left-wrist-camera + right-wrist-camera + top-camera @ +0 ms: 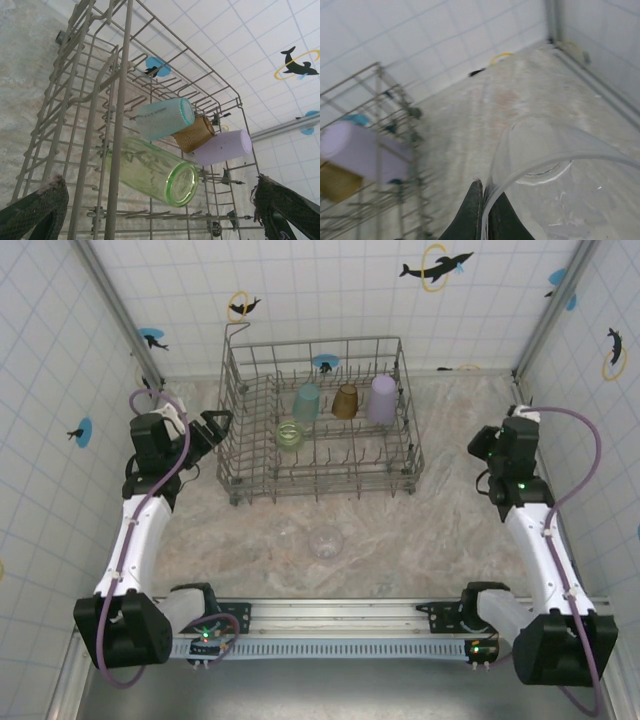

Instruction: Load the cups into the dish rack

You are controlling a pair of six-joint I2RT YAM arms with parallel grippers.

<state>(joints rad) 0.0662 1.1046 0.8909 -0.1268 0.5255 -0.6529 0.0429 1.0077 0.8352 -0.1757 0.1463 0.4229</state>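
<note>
Dolphin-stickered tile walls [330, 290] surround the marbled table [400, 530] and dish rack [320, 472].

No readable writing
No words, numbers or brand marks could be read anywhere; the tiled walls [330, 290] carried wordless dolphin stickers [436, 265].

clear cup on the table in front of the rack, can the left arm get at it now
Probably yes: the left claw is open and empty, and the clear cup sits on open table, with only the rack's front-left corner between them.
</note>
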